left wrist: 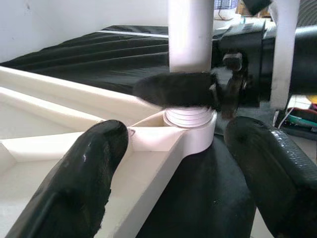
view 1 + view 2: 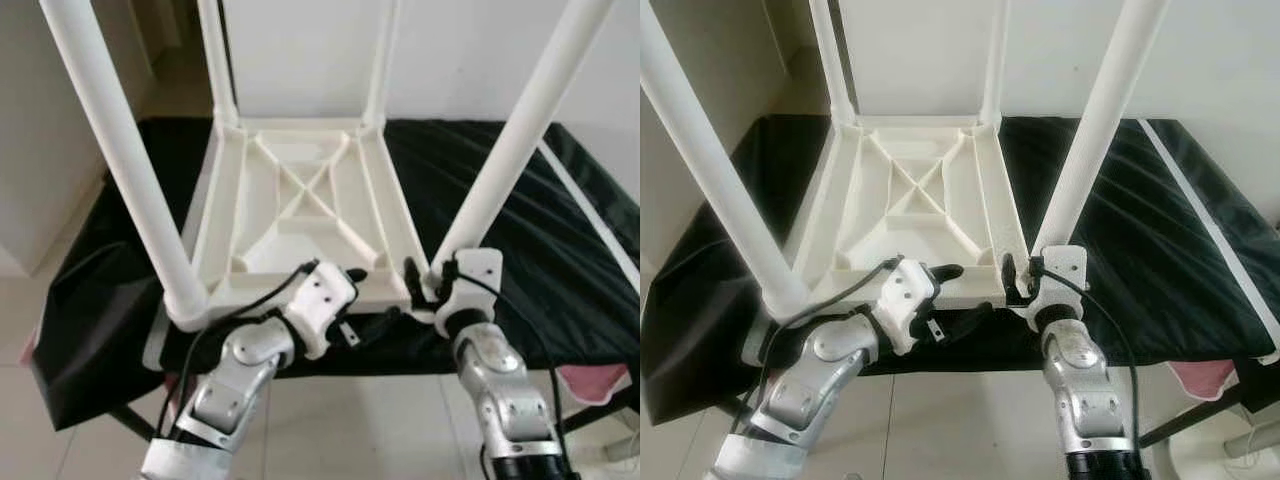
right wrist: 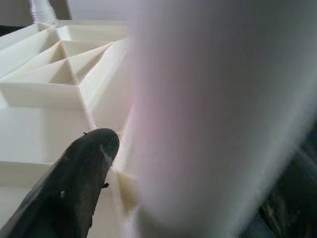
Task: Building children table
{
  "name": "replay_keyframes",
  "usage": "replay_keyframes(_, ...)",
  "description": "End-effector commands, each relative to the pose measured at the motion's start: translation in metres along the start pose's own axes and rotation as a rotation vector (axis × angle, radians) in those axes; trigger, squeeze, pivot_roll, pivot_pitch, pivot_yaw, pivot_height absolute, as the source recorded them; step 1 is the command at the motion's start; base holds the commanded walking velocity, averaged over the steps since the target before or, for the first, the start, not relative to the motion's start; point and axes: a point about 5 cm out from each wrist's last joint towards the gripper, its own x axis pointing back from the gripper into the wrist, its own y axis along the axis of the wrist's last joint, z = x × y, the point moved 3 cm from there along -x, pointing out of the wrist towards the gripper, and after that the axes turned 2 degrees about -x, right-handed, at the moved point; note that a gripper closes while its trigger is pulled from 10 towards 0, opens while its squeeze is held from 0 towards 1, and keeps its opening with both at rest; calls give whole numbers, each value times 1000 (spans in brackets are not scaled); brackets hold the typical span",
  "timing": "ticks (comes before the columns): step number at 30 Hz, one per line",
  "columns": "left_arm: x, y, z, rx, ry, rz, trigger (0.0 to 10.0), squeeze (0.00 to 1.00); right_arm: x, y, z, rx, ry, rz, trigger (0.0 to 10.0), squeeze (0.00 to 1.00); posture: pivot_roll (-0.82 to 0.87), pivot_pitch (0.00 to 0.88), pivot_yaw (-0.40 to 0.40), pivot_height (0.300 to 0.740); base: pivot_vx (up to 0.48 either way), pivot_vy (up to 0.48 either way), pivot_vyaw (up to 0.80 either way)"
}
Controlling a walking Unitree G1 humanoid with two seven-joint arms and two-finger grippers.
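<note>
Right gripper (image 2: 425,285) stands open around the base of the near-right leg (image 2: 520,130) at lower centre; left gripper (image 2: 362,300) stands open astride the tabletop's (image 2: 300,210) near rim. Table lies inverted on black cloth (image 2: 520,240), legs' long axes pointing up.

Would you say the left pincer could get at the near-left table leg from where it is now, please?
Probably yes. The left pincer sits open at the tabletop's near edge, and the near-left leg stands well off to its left with nothing between them. The right pincer is at the near-right leg.
</note>
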Motion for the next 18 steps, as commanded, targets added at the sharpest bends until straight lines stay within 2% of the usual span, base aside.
replay_keyframes(1, 0, -6, 4, -2, 52, 22, 10000, 0, 0, 3, -6, 6, 37, -8, 10000, 1000, -30, 5, -30, 740, 0, 0, 0)
replay_keyframes(3, 0, -6, 4, -4, 54, 22, 10000, 0, 0, 5, -10, 18, 78, -7, 10000, 1000, -30, 5, -30, 740, 0, 0, 0)
replay_keyframes(4, 0, -7, 5, -7, 52, 22, 10000, 0, -1, 8, -11, 49, 136, -9, 10000, 1000, -35, 1, -27, 740, 0, 0, 0)
replay_keyframes(5, 0, -7, 5, -7, 52, 22, 10000, 0, -1, 8, -11, 49, 136, -9, 10000, 1000, -35, 1, -27, 740, 0, 0, 0)
replay_keyframes(6, 0, -7, 4, -10, 43, 21, 10000, 0, -1, 10, -11, 73, 195, -11, 10000, 0, -36, 0, -26, 740, 0, 0, 0)
replay_keyframes(8, 0, -7, 4, -10, 43, 21, 10000, 0, -1, 10, -11, 73, 195, -11, 10000, 0, -36, 0, -26, 740, 0, 0, 0)
replay_keyframes(15, -4, -2, 2, -21, 32, 1, 10000, 0, -2, 6, 2, 104, 397, 11, 10000, 0, -25, 0, -32, 740, 0, 0, 0)
replay_keyframes(18, -4, -2, 2, -23, 31, 0, 10000, 0, -2, 5, 3, 103, 414, 14, 10000, 0, -22, 0, -34, 740, 0, 0, 0)
